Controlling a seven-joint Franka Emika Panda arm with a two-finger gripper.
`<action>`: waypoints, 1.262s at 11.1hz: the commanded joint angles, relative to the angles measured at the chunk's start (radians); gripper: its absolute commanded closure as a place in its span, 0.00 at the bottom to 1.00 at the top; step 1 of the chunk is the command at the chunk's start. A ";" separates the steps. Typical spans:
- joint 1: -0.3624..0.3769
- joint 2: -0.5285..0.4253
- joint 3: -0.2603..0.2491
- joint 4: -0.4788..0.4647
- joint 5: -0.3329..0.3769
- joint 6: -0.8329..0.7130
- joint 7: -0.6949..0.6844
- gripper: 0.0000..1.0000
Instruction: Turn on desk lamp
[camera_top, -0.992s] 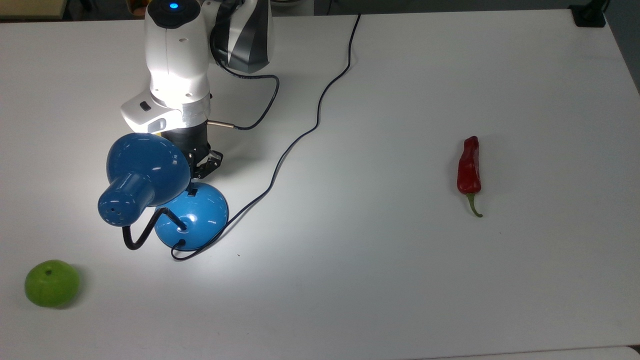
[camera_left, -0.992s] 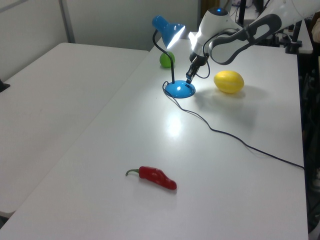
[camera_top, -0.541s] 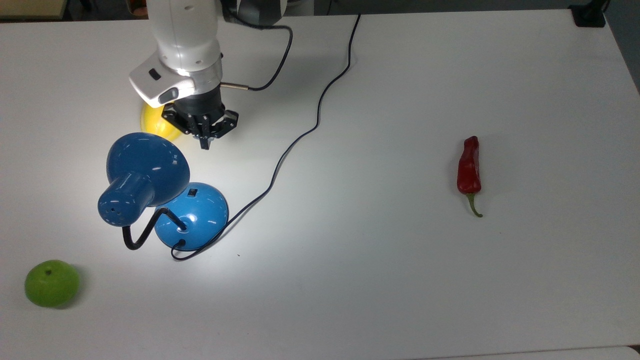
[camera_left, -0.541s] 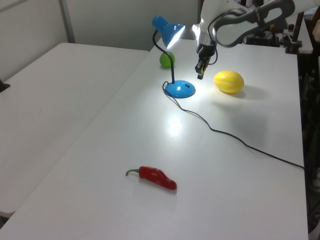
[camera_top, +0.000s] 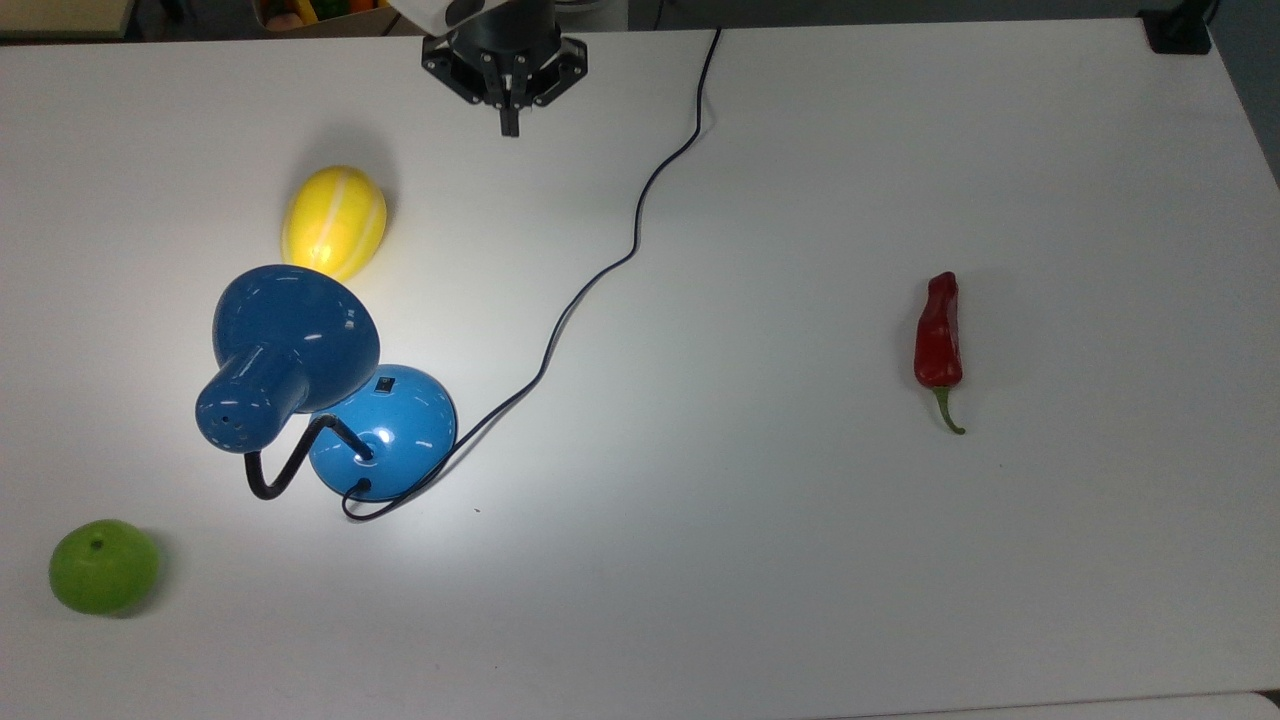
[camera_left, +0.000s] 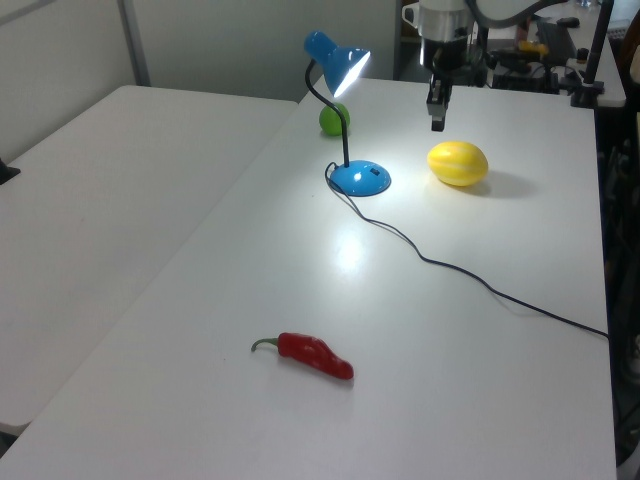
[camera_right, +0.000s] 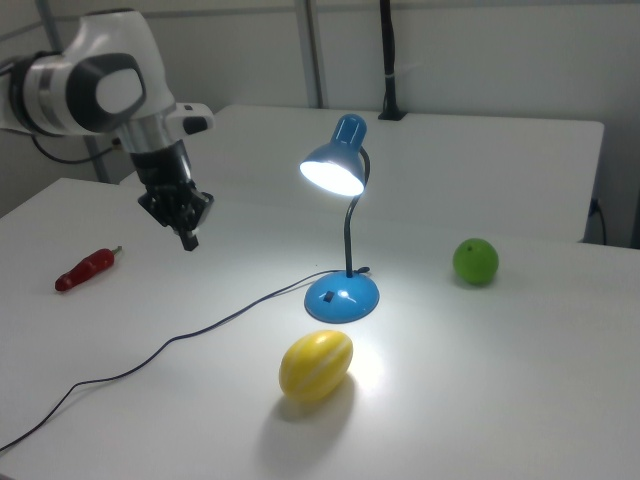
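1. The desk lamp (camera_top: 330, 400) is standing lit on the white table (camera_top: 800, 550), unmoved, its base just beside the yellow melon (camera_top: 333, 222).
2. The melon is now lying fully uncovered.
3. The gripper (camera_top: 509, 128) is pulling away toward the top view's upper edge, clenched and empty, well apart from the lamp.
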 joint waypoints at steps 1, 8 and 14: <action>0.024 -0.075 -0.018 0.002 -0.005 -0.107 0.027 1.00; 0.000 -0.069 -0.027 0.114 0.019 -0.230 0.030 0.00; -0.008 -0.065 -0.029 0.137 0.017 -0.233 0.033 0.00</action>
